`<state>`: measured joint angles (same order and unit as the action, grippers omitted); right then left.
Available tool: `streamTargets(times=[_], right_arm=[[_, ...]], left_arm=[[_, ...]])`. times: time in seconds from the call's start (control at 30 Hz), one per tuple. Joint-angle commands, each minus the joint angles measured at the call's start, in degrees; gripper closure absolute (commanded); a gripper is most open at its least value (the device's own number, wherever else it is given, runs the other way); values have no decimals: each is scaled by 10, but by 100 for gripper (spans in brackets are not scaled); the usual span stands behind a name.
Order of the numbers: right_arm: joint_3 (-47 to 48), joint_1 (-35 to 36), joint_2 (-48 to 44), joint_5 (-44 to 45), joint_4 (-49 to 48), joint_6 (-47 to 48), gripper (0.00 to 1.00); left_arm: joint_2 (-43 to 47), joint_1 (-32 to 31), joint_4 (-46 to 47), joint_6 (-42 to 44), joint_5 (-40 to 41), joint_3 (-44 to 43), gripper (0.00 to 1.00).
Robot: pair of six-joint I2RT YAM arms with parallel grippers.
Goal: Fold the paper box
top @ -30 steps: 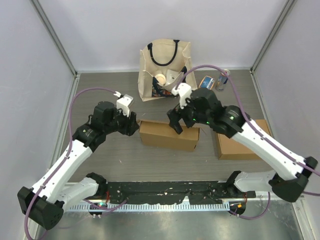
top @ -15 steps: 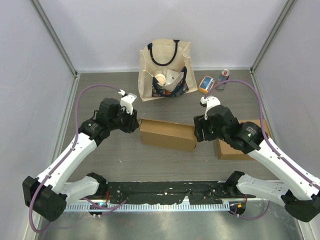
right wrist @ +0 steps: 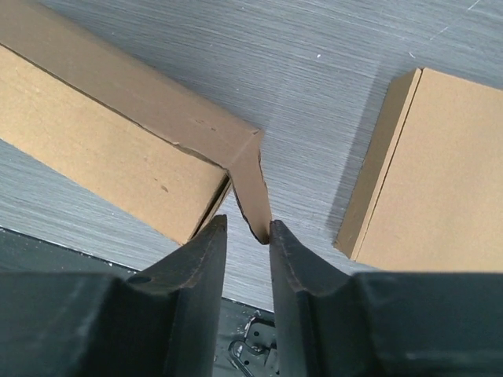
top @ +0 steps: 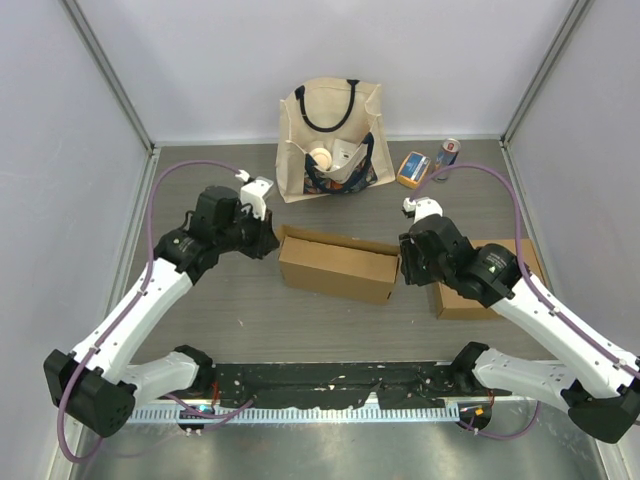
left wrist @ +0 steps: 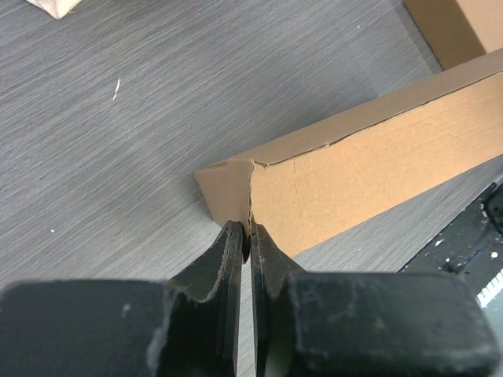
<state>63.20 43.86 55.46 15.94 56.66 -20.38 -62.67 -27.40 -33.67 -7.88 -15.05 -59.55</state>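
Note:
The paper box (top: 335, 265) is a long brown carton lying across the middle of the table, its top covered by a flat panel. My left gripper (top: 272, 238) is at its left end. In the left wrist view the left gripper (left wrist: 250, 232) is shut on the thin edge of the end flap (left wrist: 228, 188) at the box's corner. My right gripper (top: 402, 268) is at the right end. In the right wrist view the end flap (right wrist: 250, 192) hangs loose, its tip between the jaws of the right gripper (right wrist: 247, 232). It touches the right finger (right wrist: 295, 255), with a gap to the other finger.
A second flat brown carton (top: 480, 285) lies just right of the right gripper, seen also as the carton (right wrist: 440, 173) in the right wrist view. A cloth tote bag (top: 330, 140), a small blue and orange packet (top: 412, 168) and a can (top: 446, 158) stand at the back. A black rail (top: 340, 378) runs along the near edge.
My right gripper has moved from above the box's top to its right end, and its jaws have narrowed around the flap. The left jaws have closed on the left end flap.

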Motion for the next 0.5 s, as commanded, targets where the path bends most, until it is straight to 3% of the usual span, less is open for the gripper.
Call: streamTargets(times=[0.0,0.23,0.47], right_arm=[[-4,-1,-3,19,-20,-28,70],[3,-1,9,3,-53,-33,87],[13,-1,20,-3,-58,-33,94]], left_arm=[[-7,-2,-19,-24,-28,-44,89],[-38,-2,-58,-59,-43,-69,94],[-51,-2,-48,-93,-51,-60,97]])
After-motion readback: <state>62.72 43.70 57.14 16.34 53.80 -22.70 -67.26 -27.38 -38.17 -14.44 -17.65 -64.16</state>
